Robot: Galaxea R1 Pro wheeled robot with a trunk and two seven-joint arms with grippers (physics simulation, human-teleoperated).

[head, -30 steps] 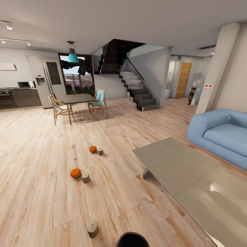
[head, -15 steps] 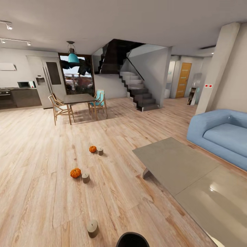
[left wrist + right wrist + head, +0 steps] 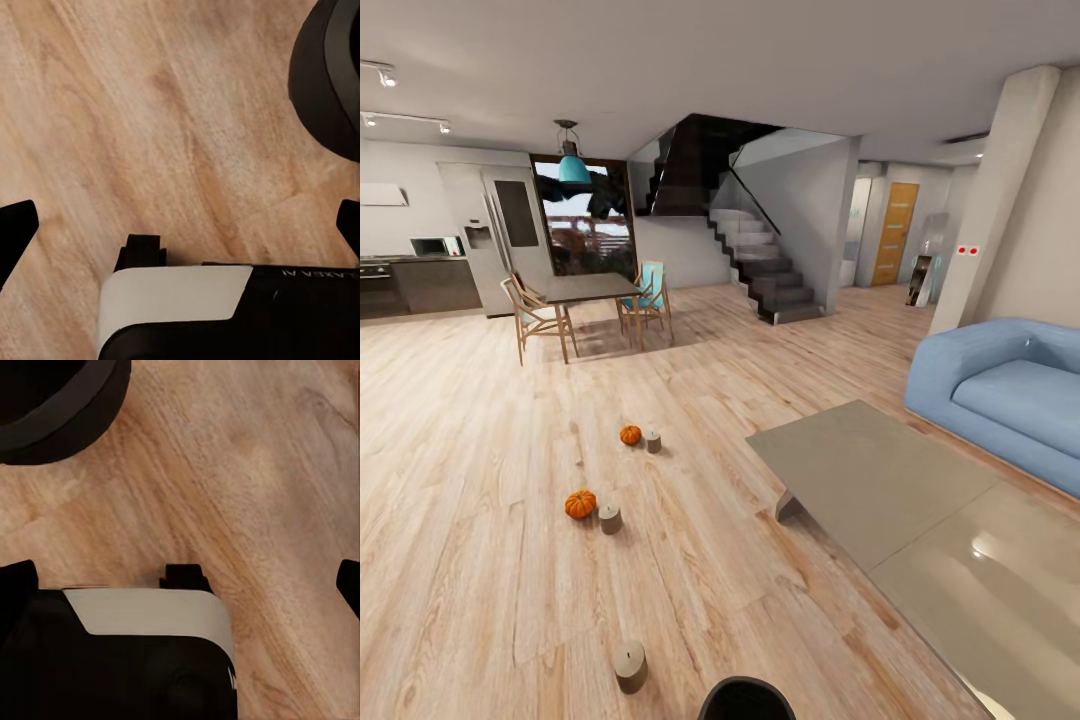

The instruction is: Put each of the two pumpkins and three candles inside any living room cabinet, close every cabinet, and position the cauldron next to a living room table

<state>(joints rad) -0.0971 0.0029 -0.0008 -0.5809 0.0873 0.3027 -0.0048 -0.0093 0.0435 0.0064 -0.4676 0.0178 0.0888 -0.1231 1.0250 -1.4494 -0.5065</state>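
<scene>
On the wooden floor (image 3: 480, 480) ahead of the robot lie the near pumpkin (image 3: 580, 503) beside a candle (image 3: 610, 518), the far pumpkin (image 3: 630, 434) beside another candle (image 3: 653, 441), and a third candle (image 3: 629, 665) nearest the cauldron (image 3: 745, 698); the table (image 3: 870, 480) stands to their right. Left fingers (image 3: 16, 232) and right fingers (image 3: 16, 585) point at bare floor, spread wide, holding nothing, presumably parked for travel.

Bright, sharp; glare on table (image 3: 1000, 560)
</scene>
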